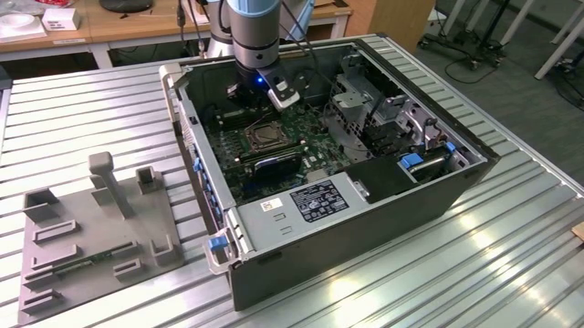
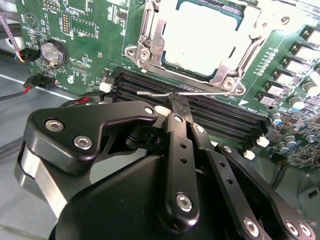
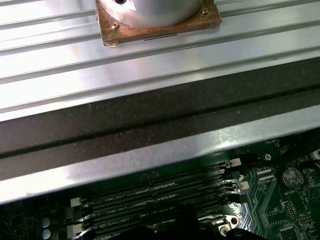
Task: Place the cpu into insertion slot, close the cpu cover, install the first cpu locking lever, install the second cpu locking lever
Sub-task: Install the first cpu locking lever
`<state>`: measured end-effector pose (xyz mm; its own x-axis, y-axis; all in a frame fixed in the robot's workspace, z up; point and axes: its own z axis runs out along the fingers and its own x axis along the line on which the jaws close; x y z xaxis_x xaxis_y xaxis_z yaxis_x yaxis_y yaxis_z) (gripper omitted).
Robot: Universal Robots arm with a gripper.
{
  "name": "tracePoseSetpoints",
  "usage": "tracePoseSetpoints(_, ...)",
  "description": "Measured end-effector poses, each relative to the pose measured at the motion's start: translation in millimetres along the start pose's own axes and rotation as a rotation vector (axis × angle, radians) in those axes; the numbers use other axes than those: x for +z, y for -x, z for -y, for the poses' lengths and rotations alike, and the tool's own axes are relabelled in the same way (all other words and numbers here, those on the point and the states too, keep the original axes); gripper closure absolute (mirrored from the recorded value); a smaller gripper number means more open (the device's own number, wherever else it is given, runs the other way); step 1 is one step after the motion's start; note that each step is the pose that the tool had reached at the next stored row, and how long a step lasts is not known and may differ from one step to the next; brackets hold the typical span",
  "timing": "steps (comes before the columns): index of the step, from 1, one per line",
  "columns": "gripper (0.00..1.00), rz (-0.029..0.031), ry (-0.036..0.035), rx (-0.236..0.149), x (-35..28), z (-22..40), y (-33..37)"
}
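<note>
1. Claw point(image 2: 176, 102) is narrow in the second wrist view. Its two dark fingers point(image 2: 179, 145) are pressed side by side, with the tips at a thin wire lever point(image 2: 150, 93). I cannot tell whether the wire is pinched or only pushed.
2. That lever lies along the socket's edge, between the socket point(image 1: 248, 137) and the black memory slots point(image 2: 230, 120), likely so it can swing down and clamp the cover frame point(image 2: 149, 40).
3. Just beyond the tips, the chip point(image 2: 202, 40), pale and square, sits seated in the socket. The silvery cover frame lies flat around it, so placing and closing look done.
4. In the exterior view the socket is at about five o'clock from the arm point(image 1: 251, 34), on the green board point(image 1: 306, 130) inside the open computer case point(image 1: 365, 225).
5. Room is tight: a case wall point(image 1: 187, 130) stands at nine o'clock and metal drive cages point(image 1: 365, 109) at three o'clock, and the memory slots lie right under the fingers.
6. Ribbed table point(image 1: 493, 273) spreads outside the case, and a grey parts tray point(image 1: 91, 239) rests well apart at eight o'clock.
</note>
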<state>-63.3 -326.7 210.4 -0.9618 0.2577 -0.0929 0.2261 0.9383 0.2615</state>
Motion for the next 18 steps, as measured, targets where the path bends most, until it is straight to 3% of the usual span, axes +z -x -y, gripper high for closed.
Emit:
tracePoseSetpoints(6, 0.89, 0.0002, -0.0007, 0.000, 1.9, 0.1, 0.5)
tracePoseSetpoints(18, 0.89, 0.0027, -0.0086, 0.001, 6.4, -2.5, 0.2)
